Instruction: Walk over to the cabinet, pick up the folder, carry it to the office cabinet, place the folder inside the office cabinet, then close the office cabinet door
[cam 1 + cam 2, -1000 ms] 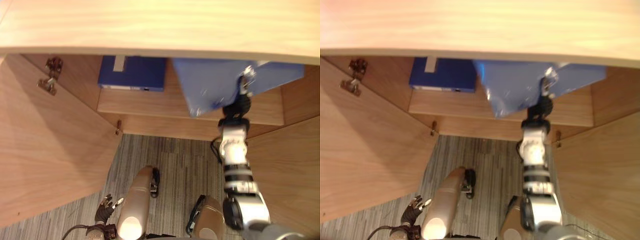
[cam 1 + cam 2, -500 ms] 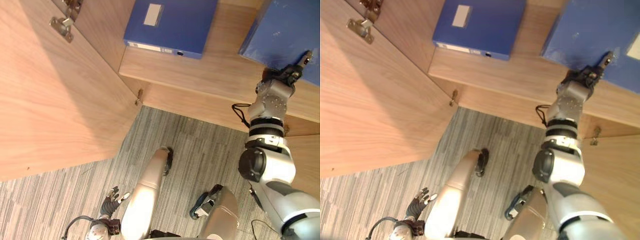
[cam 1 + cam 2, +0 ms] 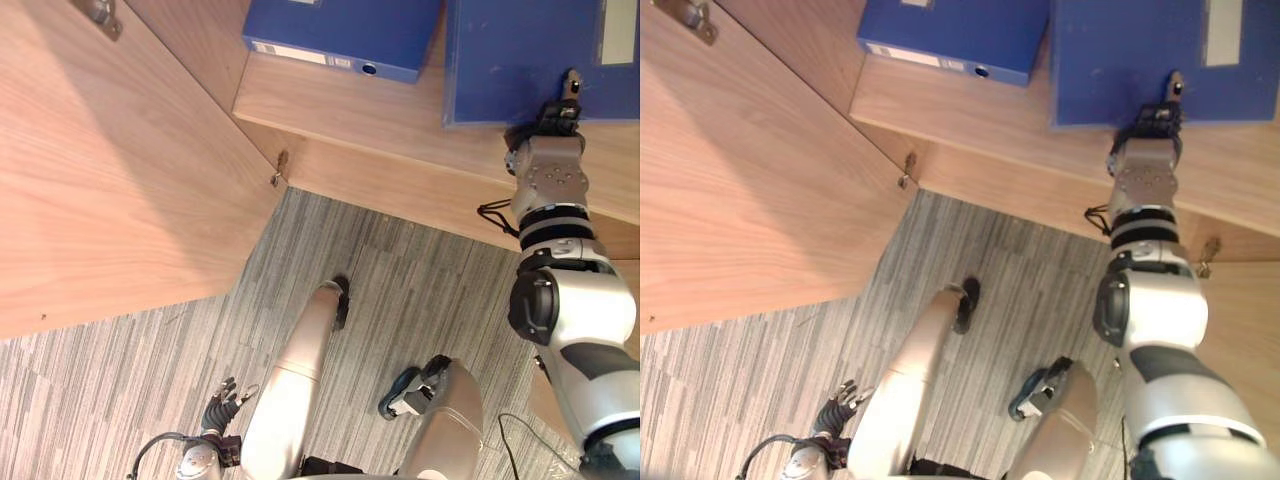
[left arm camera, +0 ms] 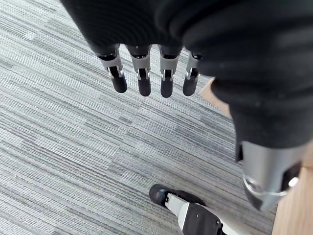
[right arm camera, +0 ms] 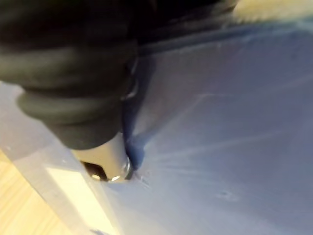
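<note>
While the left hand (image 4: 143, 82) hangs low over the grey striped carpet (image 3: 130, 390) with its fingers straight and slightly spread, holding nothing, the right arm reaches up into the open office cabinet. The right hand (image 3: 552, 112) sits at the near edge of the blue folder (image 3: 510, 50) and touches its cover; the right wrist view shows it pressed against the blue surface, but whether it clasps the folder or merely rests on it I cannot tell. The folder lies flat on the wooden shelf (image 3: 350, 115) toward the shelf's right end, a pale label on its cover, its near edge set back a little from the shelf's front edge. Just beside it, toward the shelf's left end, lies a second blue folder (image 3: 340, 25) with its spine turned to the front edge; whether the two touch is not clear. At the cabinet's left side the wooden door (image 3: 110, 190) stands swung wide open over the carpet.
</note>
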Robot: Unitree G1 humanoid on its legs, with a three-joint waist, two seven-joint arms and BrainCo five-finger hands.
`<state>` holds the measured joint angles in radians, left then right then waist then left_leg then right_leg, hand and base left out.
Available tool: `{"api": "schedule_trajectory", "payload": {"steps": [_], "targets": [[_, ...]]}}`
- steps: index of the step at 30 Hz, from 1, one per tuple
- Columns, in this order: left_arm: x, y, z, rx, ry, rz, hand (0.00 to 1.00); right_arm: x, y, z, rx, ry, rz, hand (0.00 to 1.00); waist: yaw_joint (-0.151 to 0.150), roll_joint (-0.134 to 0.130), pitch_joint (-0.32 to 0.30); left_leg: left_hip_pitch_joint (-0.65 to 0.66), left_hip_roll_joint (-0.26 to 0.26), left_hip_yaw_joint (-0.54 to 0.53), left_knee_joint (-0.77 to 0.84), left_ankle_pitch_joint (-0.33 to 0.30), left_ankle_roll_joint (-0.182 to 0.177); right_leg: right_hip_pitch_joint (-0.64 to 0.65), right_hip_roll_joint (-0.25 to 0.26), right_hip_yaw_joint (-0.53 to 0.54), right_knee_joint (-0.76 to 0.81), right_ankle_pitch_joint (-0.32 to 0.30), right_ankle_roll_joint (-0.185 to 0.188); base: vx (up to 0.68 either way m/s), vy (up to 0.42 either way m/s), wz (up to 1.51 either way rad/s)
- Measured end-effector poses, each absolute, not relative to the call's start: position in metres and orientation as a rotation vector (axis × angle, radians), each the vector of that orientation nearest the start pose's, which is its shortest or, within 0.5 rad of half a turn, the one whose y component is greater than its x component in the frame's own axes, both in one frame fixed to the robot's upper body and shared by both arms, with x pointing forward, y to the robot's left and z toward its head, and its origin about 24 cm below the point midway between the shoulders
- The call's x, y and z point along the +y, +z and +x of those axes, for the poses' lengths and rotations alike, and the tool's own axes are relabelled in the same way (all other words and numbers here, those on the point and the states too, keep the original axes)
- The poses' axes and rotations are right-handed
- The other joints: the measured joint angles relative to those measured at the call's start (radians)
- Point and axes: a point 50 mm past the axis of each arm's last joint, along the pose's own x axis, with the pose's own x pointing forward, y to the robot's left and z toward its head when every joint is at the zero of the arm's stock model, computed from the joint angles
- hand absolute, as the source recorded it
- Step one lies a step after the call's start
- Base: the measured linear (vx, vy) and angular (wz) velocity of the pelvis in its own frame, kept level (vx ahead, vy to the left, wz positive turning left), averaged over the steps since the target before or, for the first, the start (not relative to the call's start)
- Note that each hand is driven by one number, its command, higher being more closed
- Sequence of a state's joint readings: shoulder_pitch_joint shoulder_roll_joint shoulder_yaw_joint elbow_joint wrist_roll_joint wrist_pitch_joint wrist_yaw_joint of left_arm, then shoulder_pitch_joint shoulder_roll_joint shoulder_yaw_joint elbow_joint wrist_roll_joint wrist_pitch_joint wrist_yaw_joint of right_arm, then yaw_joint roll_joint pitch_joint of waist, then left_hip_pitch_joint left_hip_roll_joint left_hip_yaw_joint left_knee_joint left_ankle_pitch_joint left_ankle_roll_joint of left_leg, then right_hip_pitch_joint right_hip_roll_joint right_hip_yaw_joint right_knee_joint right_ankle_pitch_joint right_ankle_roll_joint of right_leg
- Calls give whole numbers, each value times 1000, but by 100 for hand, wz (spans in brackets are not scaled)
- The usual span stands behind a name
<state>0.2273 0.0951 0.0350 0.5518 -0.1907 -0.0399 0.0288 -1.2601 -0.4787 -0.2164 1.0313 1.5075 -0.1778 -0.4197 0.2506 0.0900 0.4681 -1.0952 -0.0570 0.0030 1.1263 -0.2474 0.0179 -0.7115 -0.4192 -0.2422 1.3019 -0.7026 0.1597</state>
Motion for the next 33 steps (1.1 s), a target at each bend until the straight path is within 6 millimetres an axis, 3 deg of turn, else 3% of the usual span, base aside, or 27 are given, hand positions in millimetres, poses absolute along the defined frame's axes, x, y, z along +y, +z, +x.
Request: {"api": "schedule_trajectory", "payload": {"steps": [8, 17, 18, 29, 31, 33], "targets": [[200, -113, 138, 725, 269, -109, 0, -274, 260, 403, -311, -502, 1534, 100, -3, -2, 1, 0, -11, -4, -20, 22, -4, -3, -3, -1, -1, 0, 0, -9, -12, 4], [201, -115, 136, 732, 275, -107, 0, -290, 271, 391, -473, -510, 1783, 100, -10, -5, 2, 15, -17, -6, -67, 58, -8, 0, -2, -2, -20, 0, 0, -9, -10, 3], [201, -115, 136, 734, 276, -106, 0, -292, 272, 390, -486, -512, 1803, 0, -13, -6, 1, 17, -17, -5, -75, 63, -9, -1, -1, -2, -25, 0, 0, 0, 0, 0], [206, -117, 132, 743, 306, -107, 0, -296, 285, 383, -569, -476, 1822, 0, -29, -23, -6, 26, -18, -15, -97, 75, -13, 13, 0, -25, -40, 1, -1, 2, -9, 2], [206, -117, 132, 744, 312, -107, 0, -294, 287, 384, -559, -468, 1753, 0, -34, -25, -7, 33, -16, -15, -101, 75, -14, 19, 2, -25, -44, 2, -2, -9, -3, -2], [208, -119, 130, 749, 326, -108, 0, -285, 294, 387, -536, -447, 1529, 0, -46, -28, -6, 35, -7, -15, -107, 79, -15, 17, 11, -25, -52, 8, -13, -24, -2, -10]]}}
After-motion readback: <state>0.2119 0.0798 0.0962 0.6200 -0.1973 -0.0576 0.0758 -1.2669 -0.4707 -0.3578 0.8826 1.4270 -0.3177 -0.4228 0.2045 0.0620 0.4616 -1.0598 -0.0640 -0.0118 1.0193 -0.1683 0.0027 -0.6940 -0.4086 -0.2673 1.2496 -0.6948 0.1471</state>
